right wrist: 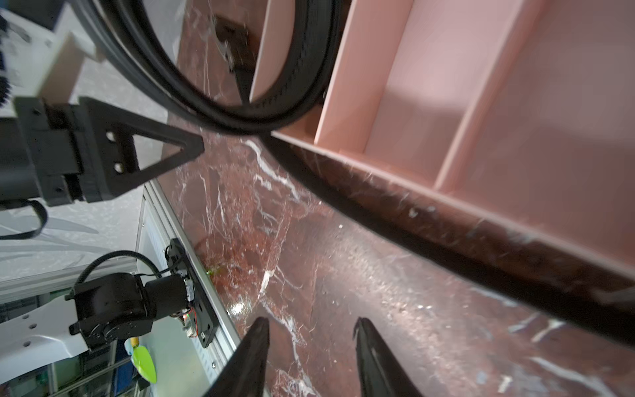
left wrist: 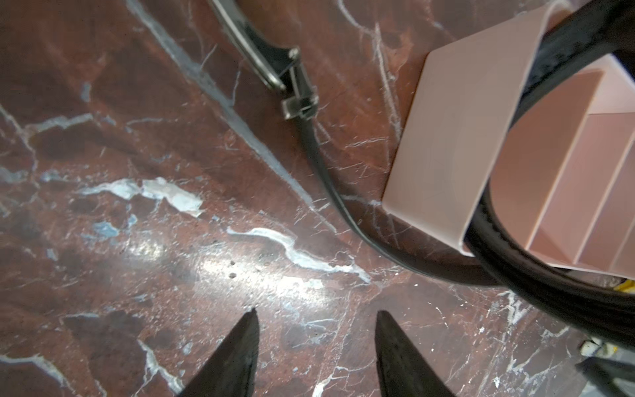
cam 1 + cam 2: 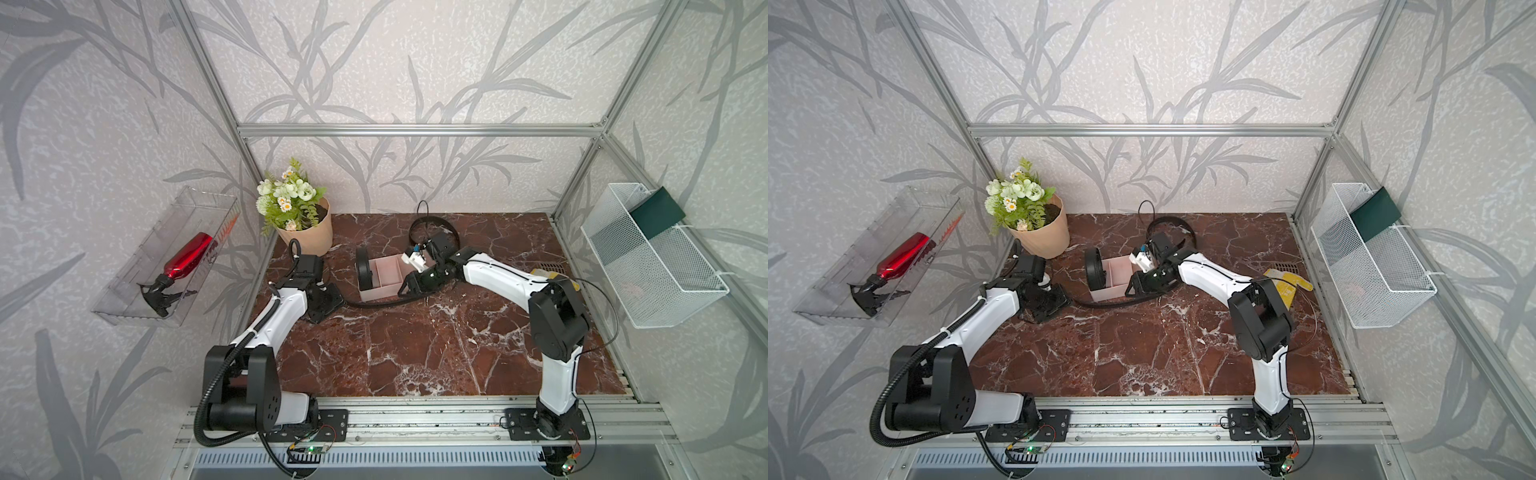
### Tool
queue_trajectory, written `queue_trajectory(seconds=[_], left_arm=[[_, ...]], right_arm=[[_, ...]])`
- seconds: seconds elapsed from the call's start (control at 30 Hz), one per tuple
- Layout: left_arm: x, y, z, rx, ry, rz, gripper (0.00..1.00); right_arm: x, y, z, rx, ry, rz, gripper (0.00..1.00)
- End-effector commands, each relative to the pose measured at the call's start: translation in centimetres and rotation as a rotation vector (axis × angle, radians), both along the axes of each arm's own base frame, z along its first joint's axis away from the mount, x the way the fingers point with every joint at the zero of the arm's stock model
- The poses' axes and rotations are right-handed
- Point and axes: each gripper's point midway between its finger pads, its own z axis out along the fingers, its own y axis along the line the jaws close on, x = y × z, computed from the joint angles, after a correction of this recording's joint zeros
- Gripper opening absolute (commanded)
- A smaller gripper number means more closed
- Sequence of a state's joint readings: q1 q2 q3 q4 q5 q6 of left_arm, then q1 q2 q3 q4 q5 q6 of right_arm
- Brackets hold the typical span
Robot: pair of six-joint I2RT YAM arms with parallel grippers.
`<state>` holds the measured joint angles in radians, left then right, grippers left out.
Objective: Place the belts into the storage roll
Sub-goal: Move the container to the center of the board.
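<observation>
**Both grippers parted and empty beside the tray**

Left gripper (image 2: 314,347): your view shows its fingers spread over bare marble table (image 2: 137,206), holding nothing. Right gripper (image 1: 311,357): fingers apart, empty, just near of the storage roll (image 1: 446,103).

Storage roll (image 3: 384,274): pale pink, mid-table. One coiled belt (image 3: 365,269) stands upright in its leftmost compartment. A loose belt (image 3: 376,304) lies along its near wall, buckle (image 2: 299,103) toward your left arm.

Far left: flowerpot (image 3: 309,232).
</observation>
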<state>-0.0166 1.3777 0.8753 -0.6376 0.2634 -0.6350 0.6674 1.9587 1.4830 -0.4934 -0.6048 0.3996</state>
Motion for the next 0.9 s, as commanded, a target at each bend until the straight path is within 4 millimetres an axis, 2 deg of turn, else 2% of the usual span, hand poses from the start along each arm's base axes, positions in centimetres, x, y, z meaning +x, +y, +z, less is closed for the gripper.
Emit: queue_trajectory(seconds=[0.0, 0.2, 0.3, 0.6, 0.87], left_arm=[[-0.3, 1.4, -0.5, 0.032, 0.016, 0.086, 0.56], [1.2, 2.1, -1.3, -0.008, 0.012, 0.155, 0.58], [2.0, 2.2, -1.4, -0.015, 0.017, 0.156, 0.59], [3.4, 2.3, -2.6, -0.039, 0.042, 0.167, 0.60], [3.2, 3.3, -3.0, -0.039, 0.057, 0.181, 0.60]], right_arm=[[1.8, 0.7, -1.3, 0.017, 0.021, -0.144, 0.39], [3.9, 0.8, -3.1, -0.018, -0.012, -0.232, 0.40], [4.6, 0.9, -4.0, -0.033, -0.018, -0.227, 0.44], [5.7, 0.9, -7.1, -0.072, 0.002, -0.226, 0.46], [8.4, 3.1, -7.2, -0.005, 0.007, -0.277, 0.46]])
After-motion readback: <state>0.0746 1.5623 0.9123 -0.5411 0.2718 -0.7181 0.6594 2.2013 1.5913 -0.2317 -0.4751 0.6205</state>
